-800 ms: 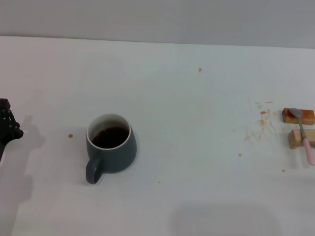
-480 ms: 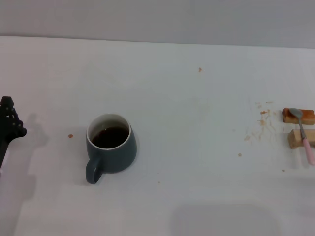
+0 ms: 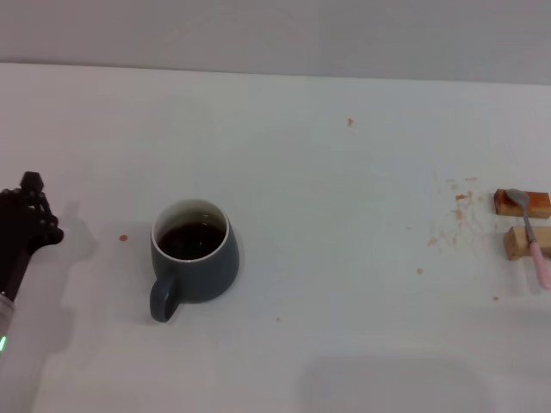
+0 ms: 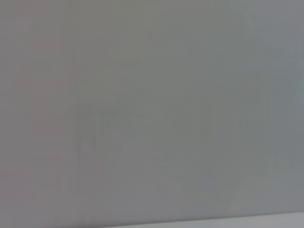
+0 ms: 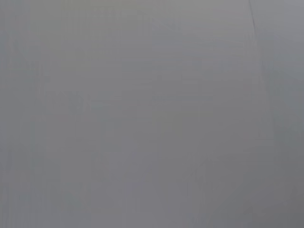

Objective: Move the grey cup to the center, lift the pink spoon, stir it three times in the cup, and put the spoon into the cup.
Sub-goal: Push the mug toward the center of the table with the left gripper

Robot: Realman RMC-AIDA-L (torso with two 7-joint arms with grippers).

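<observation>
The grey cup (image 3: 195, 261) stands on the white table, left of centre in the head view, with dark brown liquid inside and its handle turned toward me. My left gripper (image 3: 34, 213) is at the left edge, well left of the cup and apart from it. The pink spoon (image 3: 531, 237) lies at the far right across two small tan wooden blocks (image 3: 522, 222), its silver bowl on the farther block and its pink handle pointing toward me. My right gripper is out of view. Both wrist views show only blank grey.
Small brown crumbs and stains (image 3: 455, 215) dot the table left of the blocks. One speck (image 3: 123, 237) lies between my left gripper and the cup. The table's far edge meets a grey wall (image 3: 275, 34).
My left gripper has moved further into view from the left edge, rightward, closer to the cup. The cup and spoon have not moved.
</observation>
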